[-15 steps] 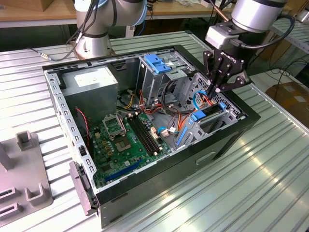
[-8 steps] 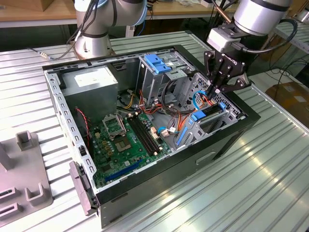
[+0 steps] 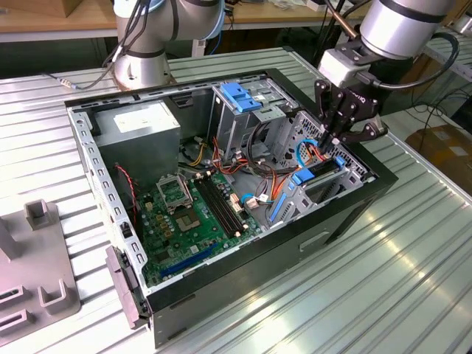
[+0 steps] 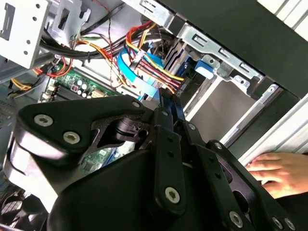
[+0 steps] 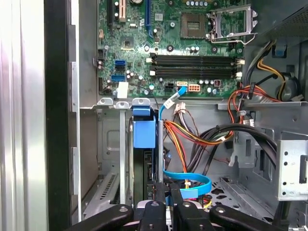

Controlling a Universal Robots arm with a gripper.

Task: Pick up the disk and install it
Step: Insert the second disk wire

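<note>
disk (image 5: 144,159) edge-on in its bay, label hidden, gripper (image 5: 168,202) fingertips cut off at first wrist view's lower edge, hand (image 4: 276,171) clipped at second wrist view's right edge

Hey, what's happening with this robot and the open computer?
A robot arm's gripper is down at the front corner of an open computer case, closed on the blue cable beside the disk, which stands on edge in its bay by the blue tab. The motherboard lies exposed beside it. In the second wrist view, a person's hand rests just outside the case.
</note>
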